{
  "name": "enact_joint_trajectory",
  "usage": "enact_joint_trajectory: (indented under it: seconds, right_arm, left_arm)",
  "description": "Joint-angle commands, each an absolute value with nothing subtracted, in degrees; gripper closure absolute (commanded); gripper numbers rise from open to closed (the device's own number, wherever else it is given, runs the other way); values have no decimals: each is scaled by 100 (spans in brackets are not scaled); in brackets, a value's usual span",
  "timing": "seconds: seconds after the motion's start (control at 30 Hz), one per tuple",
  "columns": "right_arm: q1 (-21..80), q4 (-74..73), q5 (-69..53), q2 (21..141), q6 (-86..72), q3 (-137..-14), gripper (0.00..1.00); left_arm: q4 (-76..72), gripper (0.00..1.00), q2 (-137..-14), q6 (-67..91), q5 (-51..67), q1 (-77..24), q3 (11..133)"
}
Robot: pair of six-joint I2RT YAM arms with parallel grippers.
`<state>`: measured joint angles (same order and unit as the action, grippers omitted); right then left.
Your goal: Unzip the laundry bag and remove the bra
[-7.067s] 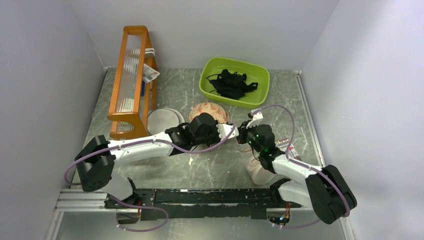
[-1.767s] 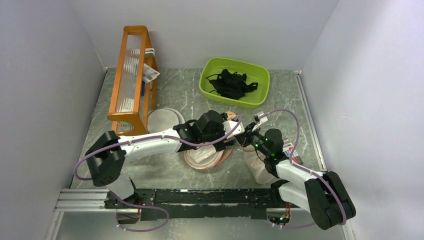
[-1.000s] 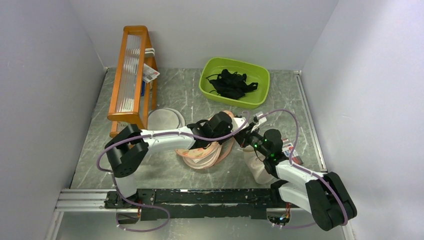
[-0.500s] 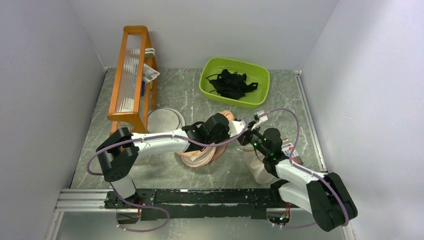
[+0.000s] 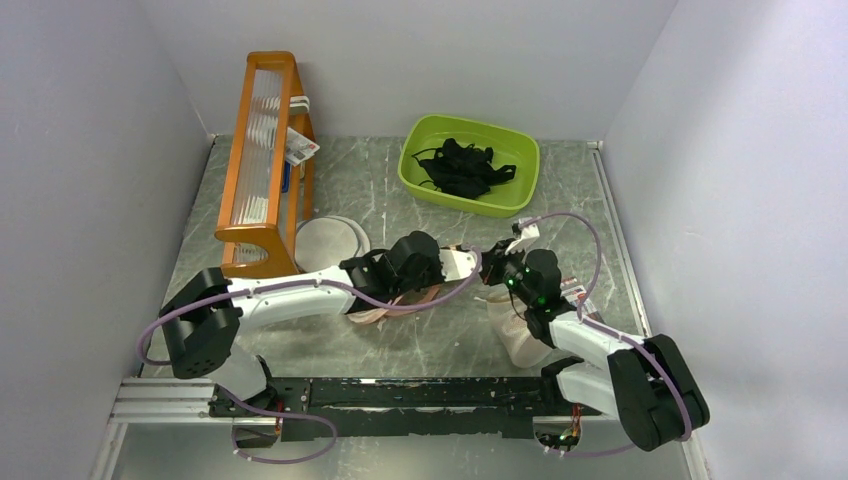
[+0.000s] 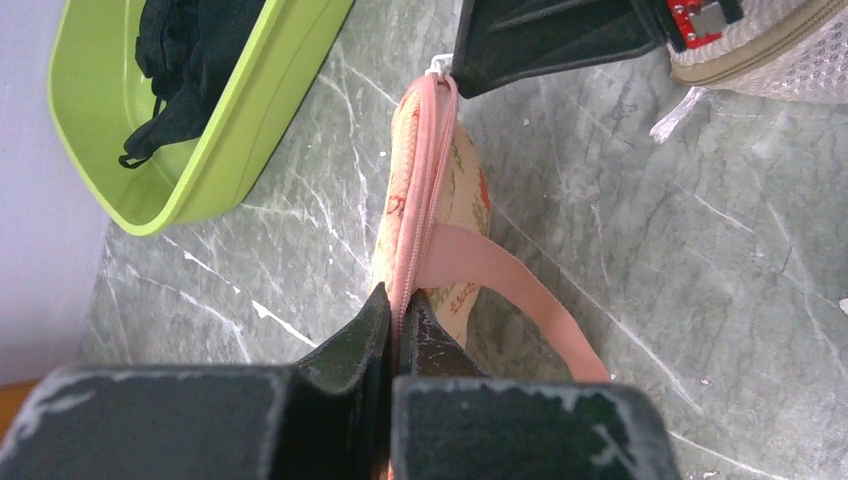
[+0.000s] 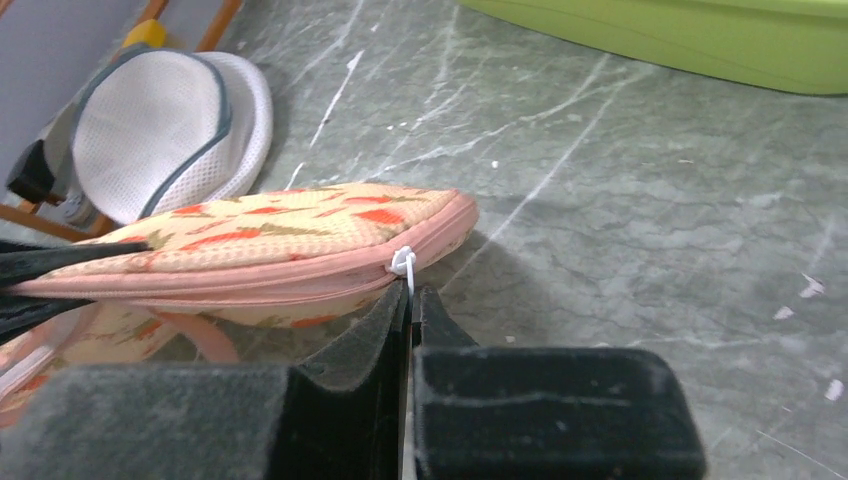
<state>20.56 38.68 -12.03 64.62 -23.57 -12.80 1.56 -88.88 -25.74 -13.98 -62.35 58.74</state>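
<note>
Grey-green marbled tabletop (image 5: 370,185) carries the whole scene, with pale walls around it. The left gripper (image 6: 398,308) has its jaws pressed together on the pink zip edging of the laundry bag (image 6: 466,190). The right gripper (image 7: 411,296) pinches the small white zip pull (image 7: 402,262) at the bag's opposite end. So the bag hangs edge-up between the two, mid-table, with its zip closed along the visible length. A pink strap (image 6: 515,285) loops off its side.

The bra is not visible; presumably it sits inside. The bag looks light and limp, so it will fold or twist unless one end is anchored while the pull travels. The corded edging is the firmest place to hold. The pull is tiny and could slip from the pads.

Further out lie a round mesh disc (image 7: 160,140), a beige mesh pouch (image 6: 770,50), and a green tub (image 6: 205,165) of black garments (image 6: 185,50).
</note>
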Motion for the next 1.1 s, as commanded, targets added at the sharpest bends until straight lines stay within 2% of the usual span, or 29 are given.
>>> enact_joint_trajectory:
  seconds: [0.0, 0.23, 0.43, 0.57, 0.8, 1.07]
  right_arm:
    - [1812, 3614, -786, 6464, -2458, -1249, 100]
    - [1661, 3615, -1108, 6735, -2397, -1376, 100]
    - [1661, 3688, -1211, 6643, -2332, -1317, 100]
    - [1666, 3984, -1617, 6815, -2323, -1321, 100]
    - [1669, 4375, -1956, 6882, -2376, -1214, 100]
    - [1683, 4554, -2143, 7087, -2458, -1233, 100]
  left_arm:
    - [128, 93, -8679, -2778, -1532, -6240, 5965]
    - [-297, 93, -8093, -2758, -958, -6240, 5625]
    - [-1226, 93, -7591, -2699, -1558, -6243, 5143]
    - [-1742, 93, -7222, -2539, -1473, -6240, 4924]
    - [-1773, 93, -7176, -2563, -1530, -6229, 5089]
    - [-1872, 93, -6973, -2382, -860, -6210, 5257]
